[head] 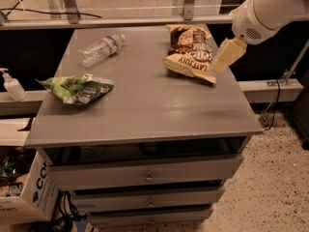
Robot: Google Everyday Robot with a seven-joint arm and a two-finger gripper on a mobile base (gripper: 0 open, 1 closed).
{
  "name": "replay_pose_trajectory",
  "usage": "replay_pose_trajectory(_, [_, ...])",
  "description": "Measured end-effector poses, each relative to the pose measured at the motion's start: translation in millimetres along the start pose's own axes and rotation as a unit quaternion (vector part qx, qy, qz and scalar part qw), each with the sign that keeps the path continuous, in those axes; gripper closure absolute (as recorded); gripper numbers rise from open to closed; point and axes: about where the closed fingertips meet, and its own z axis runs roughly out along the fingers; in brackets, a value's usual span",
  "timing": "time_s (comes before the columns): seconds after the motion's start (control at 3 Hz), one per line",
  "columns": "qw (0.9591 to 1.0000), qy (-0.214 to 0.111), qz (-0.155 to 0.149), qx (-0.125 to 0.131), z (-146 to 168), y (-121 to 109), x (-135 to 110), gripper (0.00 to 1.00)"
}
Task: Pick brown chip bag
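Toward the upper right of the frame, the white arm reached down and leftward over the grey cabinet top. The tan gripper hung at its end, tilted, with its lower tip just beside the right edge of the brown chip bag. Contact between the two could not be confirmed from this view. Whether the gripper was spread or closed could likewise not be determined; it appeared as a single tan block. Nothing was seen held in it.

The brown chip bag lay flat on the cabinet top, right of centre and near the far edge. Its dark brown part pointed toward the back, and its tan part with dark lettering pointed toward the front right.

A clear plastic bottle lay on its side in the upper left part of the top, well apart from the chip bag. A flattened green bag lay near the left edge, closer to the front than the bottle.

Below the top, three drawer fronts were stacked, each with a small central knob. A pump bottle stood on a ledge at the left edge of the frame. A cardboard box sat at lower left. A dark cable ran down at the right toward the speckled floor.
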Motion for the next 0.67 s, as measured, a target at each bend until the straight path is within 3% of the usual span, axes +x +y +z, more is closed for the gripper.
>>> replay_pose_trajectory(0.33, [0.9986,-0.047,0.014,0.018,24,-9,5,0.0])
replay_pose_trajectory(0.67, [0.9946,-0.097,0.036,0.007,52,-19,0,0.0])
